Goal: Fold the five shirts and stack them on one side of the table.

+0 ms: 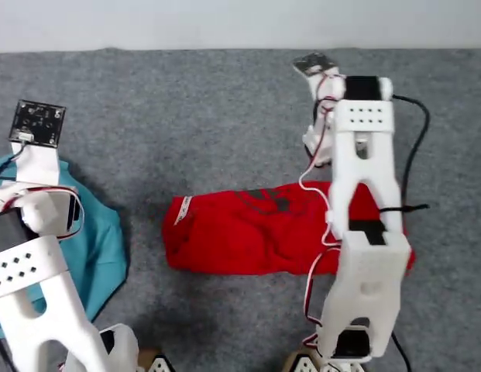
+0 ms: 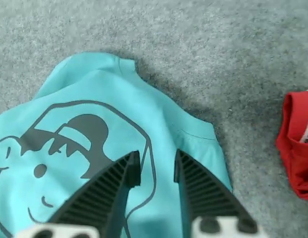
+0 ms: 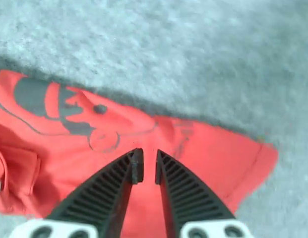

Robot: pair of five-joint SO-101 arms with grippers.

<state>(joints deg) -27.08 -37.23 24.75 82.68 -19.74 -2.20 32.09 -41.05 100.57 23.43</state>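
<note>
Our high cam looks down over the table. Wrist cams sit close, aimed down, and we see the red shirt in all three.

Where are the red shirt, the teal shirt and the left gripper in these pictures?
red shirt point(image 1: 248, 232), high view, middle of its fabric.
teal shirt point(image 2: 89, 130), left wrist view, on its dark print.
left gripper point(image 2: 154, 168), left wrist view, midway between its jaws' tips.

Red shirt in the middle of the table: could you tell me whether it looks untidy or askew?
Yes: the red shirt lies as a rumpled, uneven bundle on the table, slightly tilted, with its collar label showing at one end.
</note>
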